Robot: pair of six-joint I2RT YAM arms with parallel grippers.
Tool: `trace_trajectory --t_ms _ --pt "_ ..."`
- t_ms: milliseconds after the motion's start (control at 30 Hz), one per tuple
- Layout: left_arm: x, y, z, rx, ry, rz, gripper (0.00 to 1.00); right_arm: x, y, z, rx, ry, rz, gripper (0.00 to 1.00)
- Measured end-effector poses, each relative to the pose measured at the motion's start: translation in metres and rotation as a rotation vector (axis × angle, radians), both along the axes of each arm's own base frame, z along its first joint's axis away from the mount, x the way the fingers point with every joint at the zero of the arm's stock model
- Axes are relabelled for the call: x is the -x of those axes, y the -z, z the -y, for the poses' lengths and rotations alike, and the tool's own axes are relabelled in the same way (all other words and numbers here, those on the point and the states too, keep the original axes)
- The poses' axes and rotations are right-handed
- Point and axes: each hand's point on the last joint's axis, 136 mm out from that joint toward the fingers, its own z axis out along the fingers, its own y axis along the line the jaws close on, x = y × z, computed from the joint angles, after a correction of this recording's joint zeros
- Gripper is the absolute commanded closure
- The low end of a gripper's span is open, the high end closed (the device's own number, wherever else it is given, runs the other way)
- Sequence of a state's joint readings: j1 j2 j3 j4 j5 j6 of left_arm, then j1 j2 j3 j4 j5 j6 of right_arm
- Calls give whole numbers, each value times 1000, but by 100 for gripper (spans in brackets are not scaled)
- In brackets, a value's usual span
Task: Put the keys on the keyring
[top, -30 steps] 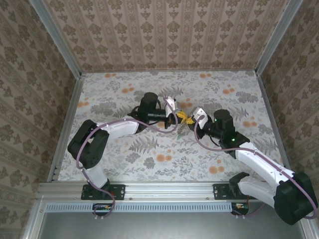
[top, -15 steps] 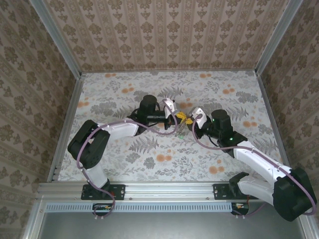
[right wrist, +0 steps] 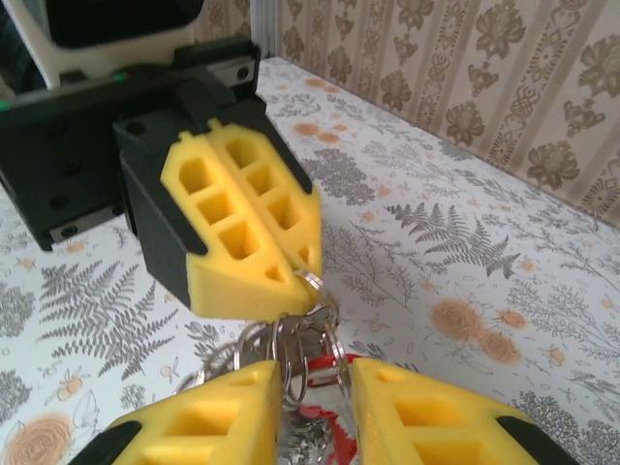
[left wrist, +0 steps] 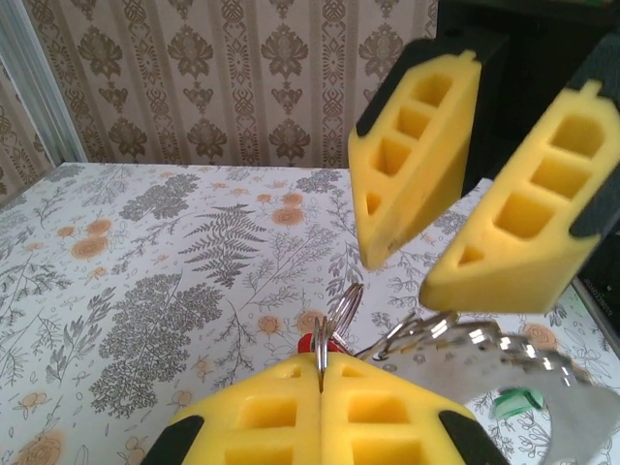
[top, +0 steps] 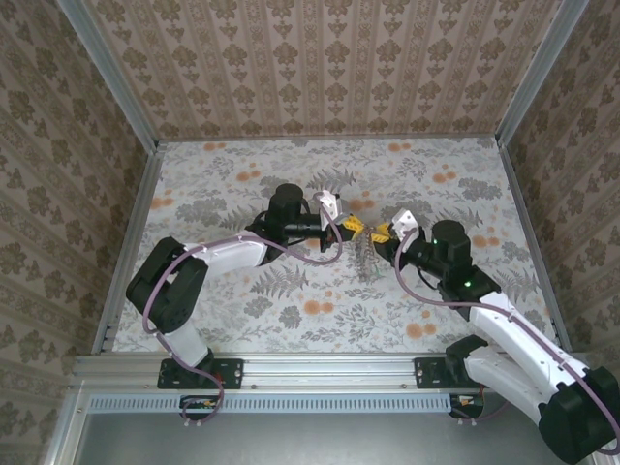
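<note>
Floral-patterned table (top: 242, 184), left gripper (top: 346, 225) clamped shut on the keyring (left wrist: 455, 336), held up over the table's middle, right gripper (top: 385, 232) facing it, fingers parted around its rings, red-headed key (left wrist: 306, 343) and green-headed key (left wrist: 511, 402) dangling below.

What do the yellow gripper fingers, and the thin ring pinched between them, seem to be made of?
The yellow cut-out fingers look like matt foam or soft plastic: the surface is dull, with moulded hollow cells. The thin silver split ring looks like polished metal: it shows bright glints and doubled wire coils.
</note>
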State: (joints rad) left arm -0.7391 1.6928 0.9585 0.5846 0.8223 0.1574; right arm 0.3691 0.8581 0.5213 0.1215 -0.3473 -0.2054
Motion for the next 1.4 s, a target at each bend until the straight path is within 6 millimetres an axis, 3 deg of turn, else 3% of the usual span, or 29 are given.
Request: trace_trajectory --t_ms 433,733,967,1200,1400 --pt "4 -1 -3 -5 12 15 100 -15 -12 19 -141 101 -131 63" --pt "7 0 -3 -7 28 13 100 -17 -4 2 -169 3 -289 54" --pt "9 1 -3 -8 41 10 100 -20 -3 -6 -171 -43 -366 62" --pt "11 2 -4 -12 47 6 100 -19 10 -7 -161 -52 -431 62" --pt "11 2 -4 -14 48 4 100 -16 16 -8 -150 -66 -451 70"
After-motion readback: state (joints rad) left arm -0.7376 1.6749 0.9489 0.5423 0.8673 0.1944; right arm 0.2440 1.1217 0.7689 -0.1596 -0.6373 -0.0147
